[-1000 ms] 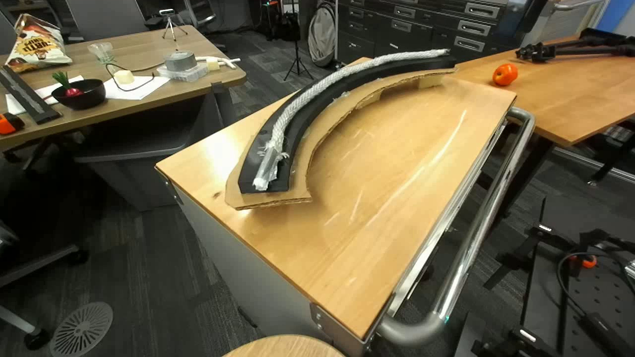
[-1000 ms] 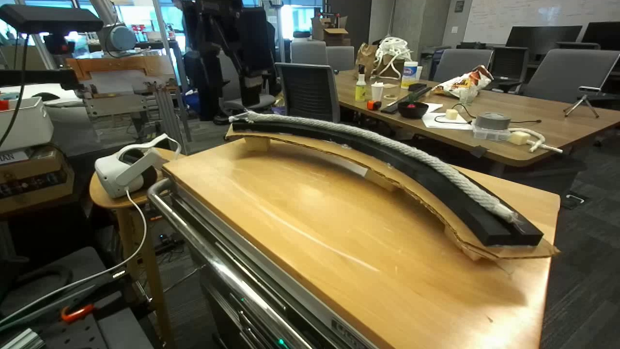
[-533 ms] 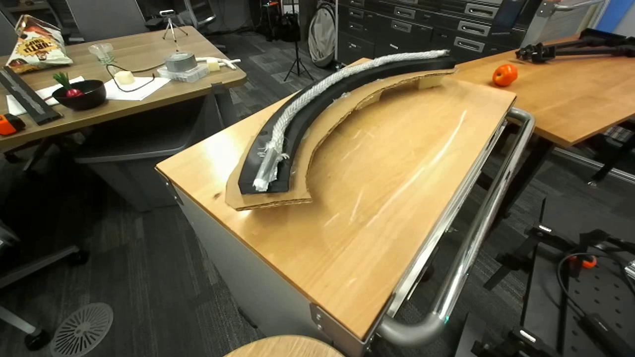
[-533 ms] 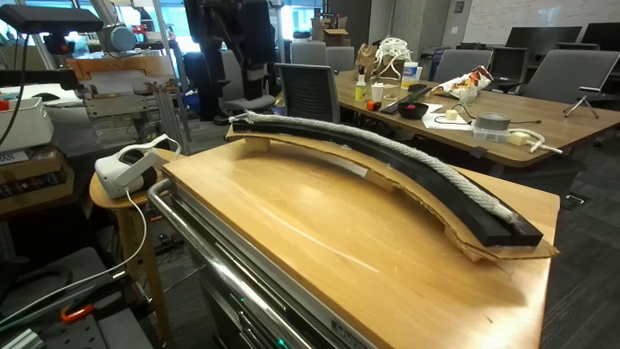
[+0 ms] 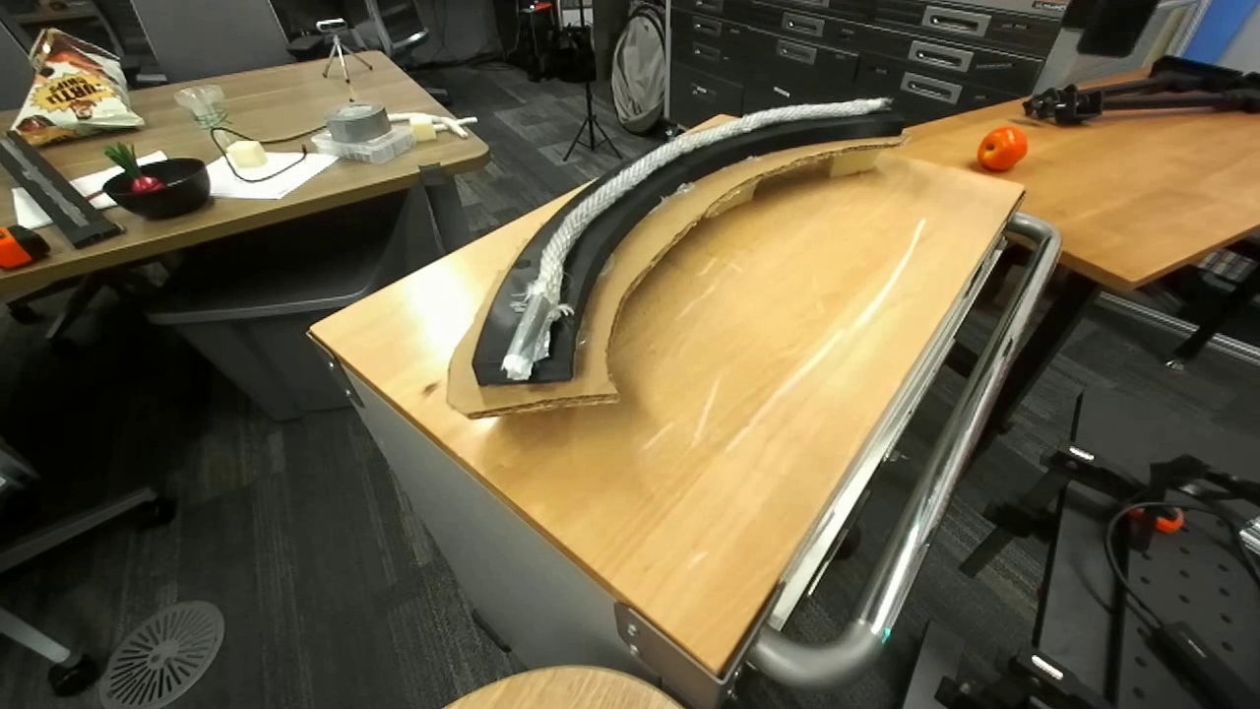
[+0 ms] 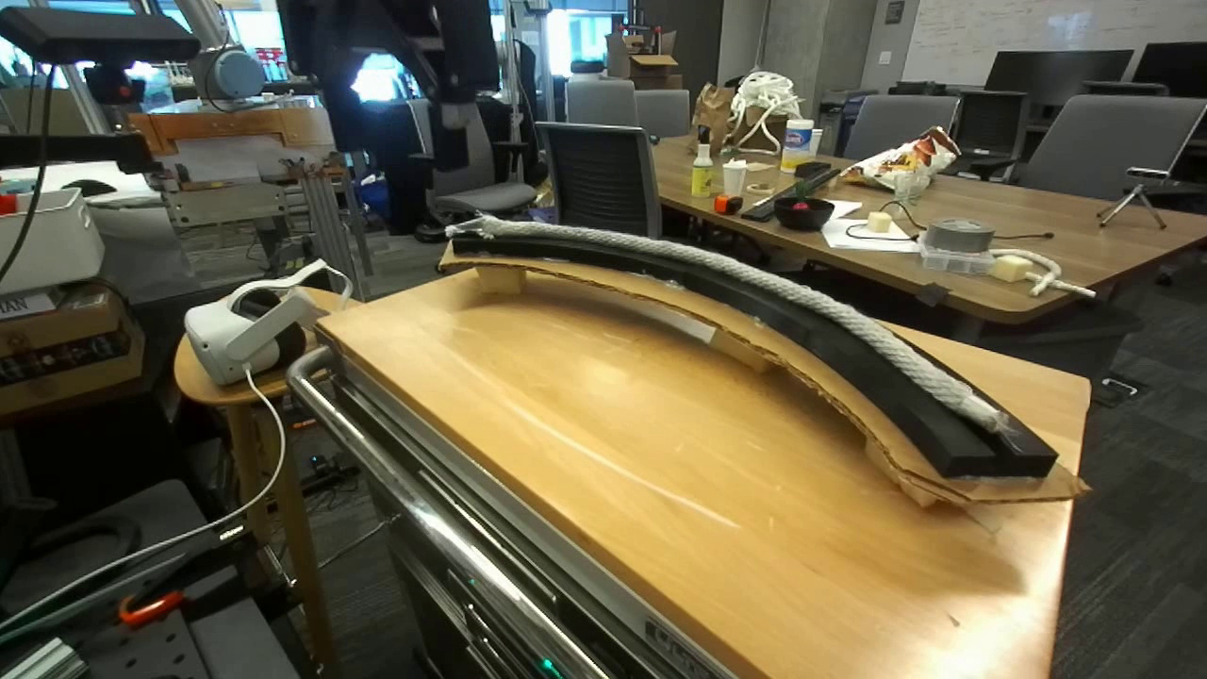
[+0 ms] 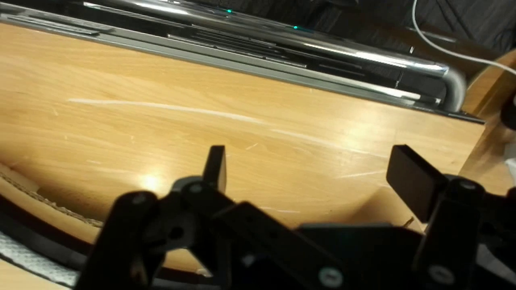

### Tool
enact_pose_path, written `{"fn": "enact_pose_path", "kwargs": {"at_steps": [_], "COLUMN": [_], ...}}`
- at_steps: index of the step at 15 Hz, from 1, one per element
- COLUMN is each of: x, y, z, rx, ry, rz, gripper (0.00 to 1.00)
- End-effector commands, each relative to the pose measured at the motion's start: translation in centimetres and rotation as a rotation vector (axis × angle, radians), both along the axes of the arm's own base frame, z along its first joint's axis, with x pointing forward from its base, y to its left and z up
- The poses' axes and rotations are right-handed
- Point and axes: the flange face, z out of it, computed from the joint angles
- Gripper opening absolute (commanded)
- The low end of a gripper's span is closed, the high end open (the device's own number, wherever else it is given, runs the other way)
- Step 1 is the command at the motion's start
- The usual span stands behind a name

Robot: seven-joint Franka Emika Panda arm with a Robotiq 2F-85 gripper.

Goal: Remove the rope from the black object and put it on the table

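The pale grey-white rope (image 5: 630, 178) lies along the groove of the long black arc-shaped object (image 5: 612, 228). Its near end is wrapped in silvery tape. In another exterior view, the rope (image 6: 754, 272) follows the black object's (image 6: 849, 370) curve. Both rest on cardboard above the light-brown table (image 5: 787, 325). My gripper (image 7: 312, 166) is open and empty, with only tabletop between its fingers. The rope (image 7: 36, 257) and black object (image 7: 40, 237) show at the wrist view's lower left, partly hidden by the gripper. The gripper (image 6: 429, 193) hangs above the arc's far end, apart from it.
A cardboard base (image 5: 536, 399) on small blocks carries the arc. A metal tube rail (image 5: 935, 492) runs along one table edge. A stool with a white headset (image 6: 240, 330) stands beside it. A cluttered desk (image 6: 1028, 297) and another wooden table with an orange tomato-like object (image 5: 1002, 149) stand nearby.
In an exterior view, the gripper shifts slightly right, then back left. In another, its dark part moves up and right at the top edge. The rope and black object stay still.
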Motion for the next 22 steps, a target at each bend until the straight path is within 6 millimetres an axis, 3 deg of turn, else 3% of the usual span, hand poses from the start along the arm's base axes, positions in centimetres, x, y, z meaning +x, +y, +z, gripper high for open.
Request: {"fn": "enact_pose_path", "kwargs": {"at_steps": [1,3,4,7,8,10,15,19,20,22], "x": [-1.5,-1.4,-1.1,-1.2,-2.2,-4.5,-7.2,-7.1,-7.1,-7.2], "y": [3.7,6.2,4.6,5.2,5.4,5.5,7.0,8.7,8.2,8.8], "z": [3.9,5.5,3.6,3.5,3.0,2.7,5.2,6.9,5.5,6.0], "rx": [-0.073,-0.021,-0.046,-0.044,-0.1,-0.124,-0.23,-0.243,-0.236,-0.237], "ry": [-0.006,-0.075,-0.03,-0.027,0.023,0.052,0.143,0.087,0.13,0.116], "rz": [0.181,0.278,0.194,0.203,0.329,0.422,0.651,0.855,0.765,0.815], "gripper": [1.0,1.0,1.0,1.0,1.0,1.0,1.0,1.0,1.0,1.0]}}
